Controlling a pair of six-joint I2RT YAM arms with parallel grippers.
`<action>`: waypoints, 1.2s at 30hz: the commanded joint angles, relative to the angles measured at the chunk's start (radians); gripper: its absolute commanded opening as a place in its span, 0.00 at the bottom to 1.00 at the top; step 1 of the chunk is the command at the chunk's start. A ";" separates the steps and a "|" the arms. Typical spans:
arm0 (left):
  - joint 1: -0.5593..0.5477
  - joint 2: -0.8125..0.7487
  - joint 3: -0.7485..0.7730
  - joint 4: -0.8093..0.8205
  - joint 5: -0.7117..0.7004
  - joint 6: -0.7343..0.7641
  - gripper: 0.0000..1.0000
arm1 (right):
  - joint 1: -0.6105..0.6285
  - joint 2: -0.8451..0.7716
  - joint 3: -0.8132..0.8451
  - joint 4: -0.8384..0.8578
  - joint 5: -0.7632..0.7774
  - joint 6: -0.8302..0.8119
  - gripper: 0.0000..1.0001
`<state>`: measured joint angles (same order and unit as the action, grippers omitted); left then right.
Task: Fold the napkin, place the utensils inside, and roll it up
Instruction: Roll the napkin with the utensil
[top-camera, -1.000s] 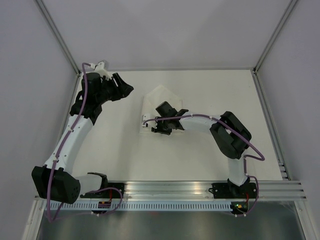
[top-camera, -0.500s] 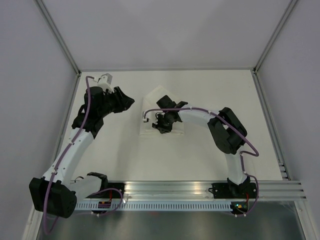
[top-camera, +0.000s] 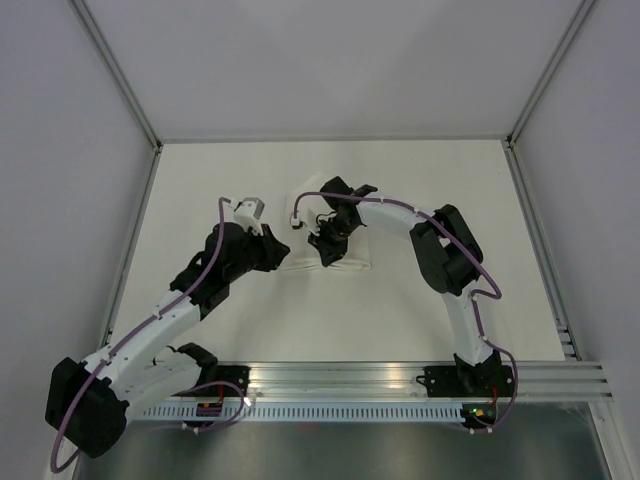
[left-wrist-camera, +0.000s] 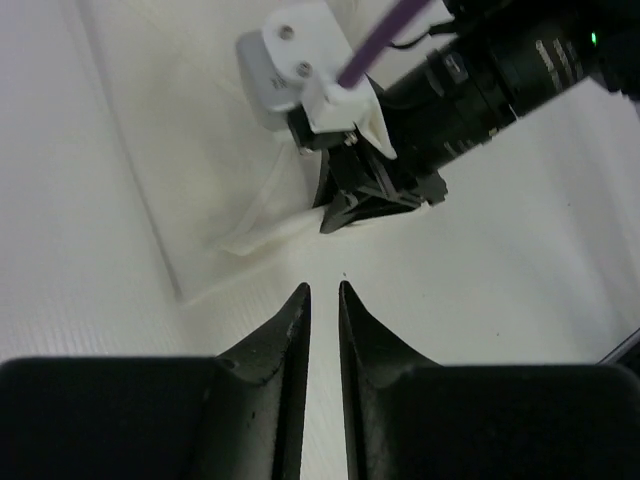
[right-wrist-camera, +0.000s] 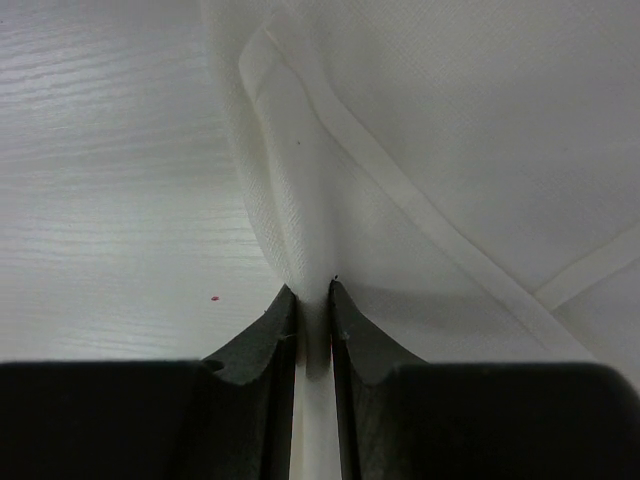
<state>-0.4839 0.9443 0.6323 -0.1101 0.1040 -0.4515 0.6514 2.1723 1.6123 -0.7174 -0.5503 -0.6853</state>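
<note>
The white napkin (top-camera: 347, 257) lies partly folded mid-table. My right gripper (top-camera: 325, 238) is at the middle of its near edge, shut on a pinched-up ridge of the cloth (right-wrist-camera: 300, 200). In the right wrist view the gripper (right-wrist-camera: 313, 290) has cloth filling the slit between its jaws. My left gripper (top-camera: 284, 254) sits just left of the napkin's left edge. In the left wrist view this gripper (left-wrist-camera: 322, 288) has its jaws drawn to a thin slit with nothing visible between them, pointing at the right gripper (left-wrist-camera: 375, 190) and the lifted fold (left-wrist-camera: 265, 228). The utensils are out of view.
White walls with metal corner posts (top-camera: 120, 70) enclose the off-white table (top-camera: 440, 180). An aluminium rail (top-camera: 350, 378) with both arm bases runs along the near edge. Purple cables (top-camera: 190, 285) trail along both arms.
The left arm moved toward the near side by the napkin's left edge while its jaws closed. The right gripper stayed in place on the pinched cloth.
</note>
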 joint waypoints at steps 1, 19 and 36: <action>-0.092 0.017 -0.025 0.104 -0.093 0.095 0.22 | -0.019 0.106 0.014 -0.188 0.010 -0.022 0.11; -0.410 0.349 -0.105 0.576 -0.328 0.758 0.55 | -0.059 0.176 0.080 -0.248 -0.002 -0.045 0.10; -0.417 0.616 0.073 0.375 -0.234 1.063 0.63 | -0.082 0.225 0.113 -0.281 -0.008 -0.060 0.10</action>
<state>-0.8944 1.5288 0.6609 0.2913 -0.1375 0.4904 0.5804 2.2898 1.7668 -0.9211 -0.7044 -0.6937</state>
